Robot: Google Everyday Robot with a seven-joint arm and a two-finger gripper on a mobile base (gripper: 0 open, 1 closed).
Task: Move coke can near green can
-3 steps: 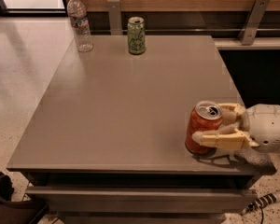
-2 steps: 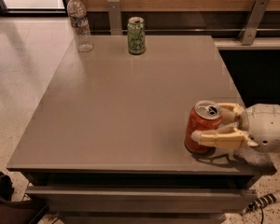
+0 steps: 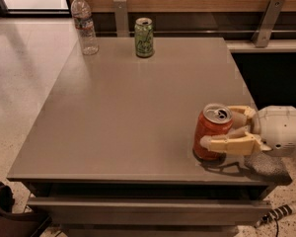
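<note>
The coke can [image 3: 211, 132], red-orange with a silver top and pull tab, stands upright near the front right corner of the grey table [image 3: 138, 112]. My gripper [image 3: 221, 131] comes in from the right; its beige fingers [image 3: 232, 144] sit on either side of the can, closed around it. The green can [image 3: 144, 37] stands upright at the table's far edge, left of centre, far from the coke can.
A clear plastic water bottle [image 3: 84, 23] stands at the table's far left corner. A dark ledge with metal brackets [image 3: 266, 14] runs behind the table. A cable [image 3: 278, 214] lies on the floor at the lower right.
The gripper and the coke can have shifted a little; they stay together at the front right of the table.
</note>
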